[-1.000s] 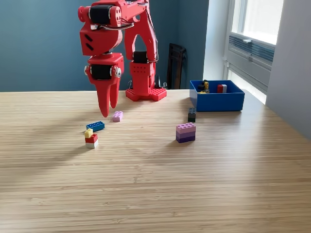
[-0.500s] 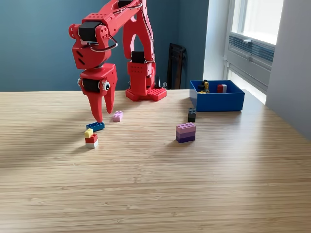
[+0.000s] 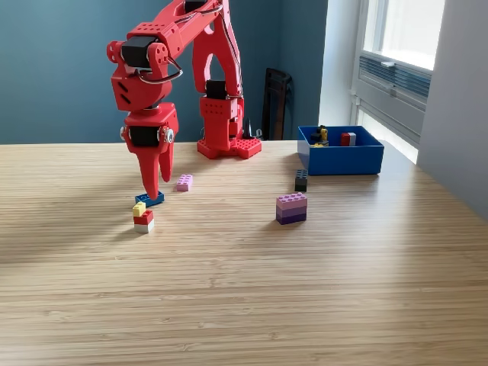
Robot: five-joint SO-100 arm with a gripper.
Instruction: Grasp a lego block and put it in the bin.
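A red robot arm (image 3: pixel 200 69) is shown in the upper left of the frame, mounted on a red base (image 3: pixel 229 146) at the far edge of a wooden table (image 3: pixel 244 290). The gripper (image 3: pixel 152 189) is pointed straight down at left of centre, with its tips at a dark blue block (image 3: pixel 151 200) lying flat on the table. The two fingers are part open, though almost in line from this angle; they are neither pressed together nor pinching the block.

Just below and left of the blue block, a small stack (image 3: pixel 142 218) of yellow, red and white pieces is seen. A pink block (image 3: pixel 184 182) lies just right of the gripper, apart from it. Near the centre of the frame a purple stack (image 3: pixel 291 207) with a lighter top is set, and a black block (image 3: pixel 301 180) stands above and right of it.

The bin (image 3: pixel 340 159), a shallow bright blue box, is placed at the right of the frame near the window, well apart from the gripper. Several small pieces (image 3: pixel 333 137) in black, yellow, red and white are visible inside it
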